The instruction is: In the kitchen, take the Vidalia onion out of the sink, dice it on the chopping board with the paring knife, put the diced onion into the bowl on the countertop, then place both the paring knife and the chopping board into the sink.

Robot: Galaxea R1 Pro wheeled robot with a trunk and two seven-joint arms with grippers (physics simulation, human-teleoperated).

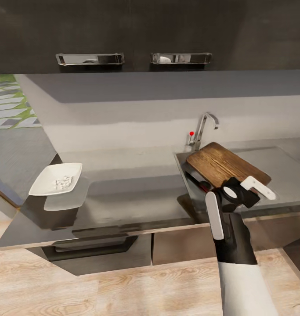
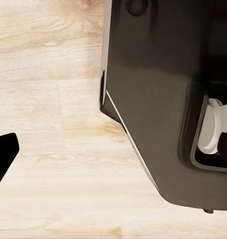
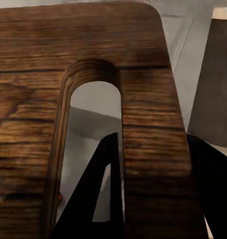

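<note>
Nearest in the head view, the right arm reaches forward over the worktop's [image 1: 136, 206] front edge, and the right end effector [image 1: 237, 193] is clamped on the near end of the chopping board [image 1: 224, 164]. In the right wrist view one dark finger [image 3: 101, 199] passes through the board's slot handle and the other lies along the outer edge, pinching the strip of wood between them. The board is held tilted above the sink [image 1: 189, 175], its far end raised toward the tap [image 1: 205, 125] with the red knob. A dark red-tinged object lies in the basin under the board, too hidden to identify. Well to the left, the white bowl [image 1: 57, 179] sits on the worktop holding pale diced pieces. The left end effector's state cannot be told; the left wrist view shows wooden floor [image 2: 53, 124] and a dark robot body panel.
</note>
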